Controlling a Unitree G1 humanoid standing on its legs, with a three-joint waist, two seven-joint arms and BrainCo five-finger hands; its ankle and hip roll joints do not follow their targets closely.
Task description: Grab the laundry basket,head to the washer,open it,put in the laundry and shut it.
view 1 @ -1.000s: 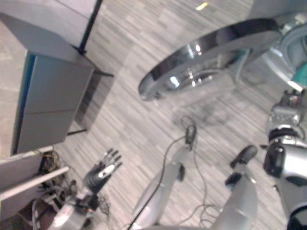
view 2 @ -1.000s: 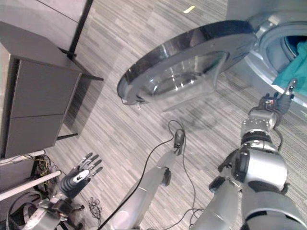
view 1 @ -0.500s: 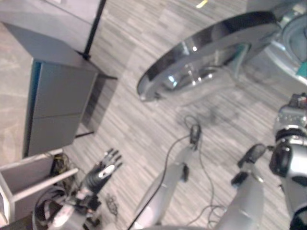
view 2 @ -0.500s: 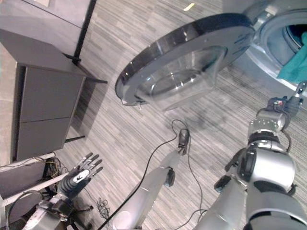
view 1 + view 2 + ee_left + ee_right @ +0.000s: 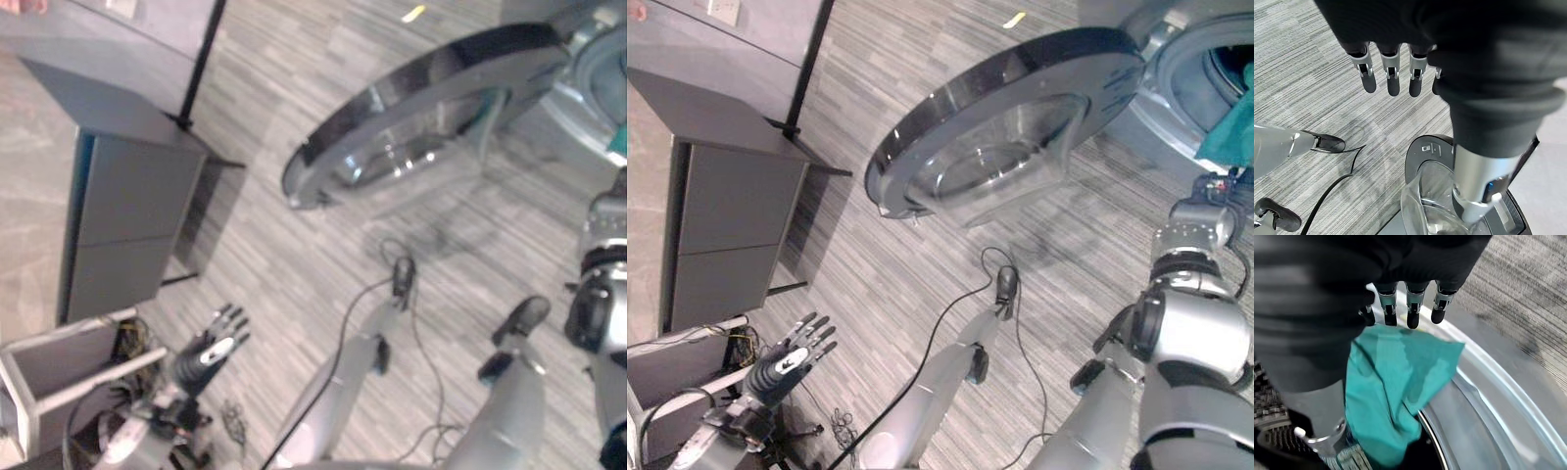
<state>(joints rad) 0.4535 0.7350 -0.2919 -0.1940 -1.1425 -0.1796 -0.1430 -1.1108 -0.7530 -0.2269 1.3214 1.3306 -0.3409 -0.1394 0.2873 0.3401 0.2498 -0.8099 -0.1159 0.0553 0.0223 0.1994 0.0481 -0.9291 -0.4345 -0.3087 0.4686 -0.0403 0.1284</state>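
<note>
A front-loading washer's round glass door (image 5: 1004,122) stands swung wide open across the upper middle of the right eye view, above grey striped carpet (image 5: 921,255). At the upper right edge is the washer's opening (image 5: 1205,73), where a teal cloth (image 5: 1396,382) hangs half in the drum and half over the silver rim (image 5: 1488,382).

The right hand (image 5: 1410,308) hovers just above the cloth, fingers straight and relaxed, holding nothing. The left hand (image 5: 792,360) shows at the lower left of the right eye view, spread open and empty, well apart from the washer. A grey cabinet (image 5: 720,211) stands at the left.

The step in hand looks like getting the laundry fully inside. To do it well, the right hand should push the draped part of the cloth deeper past the rim, so that nothing lies across the edge where the door would seal. The door should be swung shut once the rim is bare; trapped cloth would likely stop it latching.
</note>
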